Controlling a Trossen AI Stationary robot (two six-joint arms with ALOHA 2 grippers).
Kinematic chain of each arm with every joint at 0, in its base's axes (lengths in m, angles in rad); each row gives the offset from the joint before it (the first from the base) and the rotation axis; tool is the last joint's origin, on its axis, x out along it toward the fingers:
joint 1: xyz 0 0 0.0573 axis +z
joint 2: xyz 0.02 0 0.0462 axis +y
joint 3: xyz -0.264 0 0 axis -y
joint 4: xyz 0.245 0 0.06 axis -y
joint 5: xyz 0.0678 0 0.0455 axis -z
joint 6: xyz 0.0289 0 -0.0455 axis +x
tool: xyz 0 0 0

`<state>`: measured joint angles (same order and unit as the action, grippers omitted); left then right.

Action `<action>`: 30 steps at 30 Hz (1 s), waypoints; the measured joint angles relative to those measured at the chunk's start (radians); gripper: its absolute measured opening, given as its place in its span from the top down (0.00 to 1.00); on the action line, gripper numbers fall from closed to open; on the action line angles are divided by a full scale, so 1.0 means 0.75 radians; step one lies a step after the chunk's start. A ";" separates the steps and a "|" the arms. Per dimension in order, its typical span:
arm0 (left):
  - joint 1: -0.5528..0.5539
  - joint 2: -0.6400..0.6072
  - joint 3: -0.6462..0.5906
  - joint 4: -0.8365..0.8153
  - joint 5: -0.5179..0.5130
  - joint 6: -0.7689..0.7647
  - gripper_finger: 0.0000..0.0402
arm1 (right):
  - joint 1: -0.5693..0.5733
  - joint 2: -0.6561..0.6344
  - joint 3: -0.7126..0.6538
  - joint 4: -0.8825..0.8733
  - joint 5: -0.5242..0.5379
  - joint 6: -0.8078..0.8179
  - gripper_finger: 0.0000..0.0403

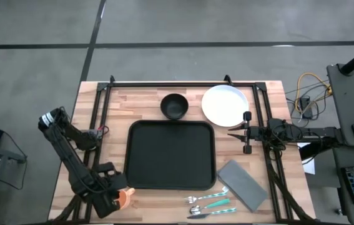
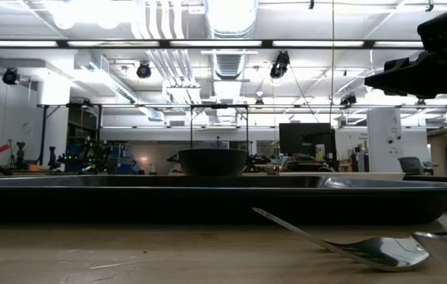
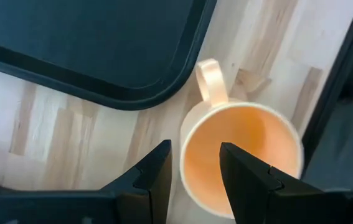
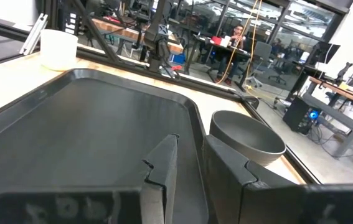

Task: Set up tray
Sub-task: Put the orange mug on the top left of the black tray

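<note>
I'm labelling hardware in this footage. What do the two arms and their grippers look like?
Both arms are dark, nearly black, built of slim jointed links. The left arm has a pale band near its upper joint and thin cabling beside it. Each gripper has two flat, dark fingers with stepped inner edges: left gripper, right gripper. The right arm carries dark cables along its links.

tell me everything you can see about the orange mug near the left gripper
The mug is pale orange, smooth like plastic or ceramic, with one loop handle pointing toward the tray. It stands upright and empty on the wooden table, just off the tray's near-left corner, not touching it. The left gripper hovers open above, its fingers straddling the rim's near wall.
</note>
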<state>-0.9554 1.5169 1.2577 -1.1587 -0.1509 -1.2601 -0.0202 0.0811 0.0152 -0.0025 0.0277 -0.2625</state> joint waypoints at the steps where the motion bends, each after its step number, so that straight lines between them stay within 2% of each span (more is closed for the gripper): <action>1: 0.000 0.000 -0.015 0.006 0.002 0.001 0.71 | 0.000 0.000 0.000 0.000 0.000 0.000 0.83; 15: -0.009 -0.002 -0.154 0.160 0.080 0.012 0.71 | 0.000 0.000 0.000 0.000 0.000 0.000 0.83; 30: -0.009 -0.003 -0.241 0.177 0.095 0.012 0.71 | 0.000 0.000 0.000 0.000 0.000 0.000 0.83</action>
<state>-0.9619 1.5150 1.0771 -1.0259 -0.0795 -1.2514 -0.0200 0.0811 0.0154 -0.0025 0.0277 -0.2623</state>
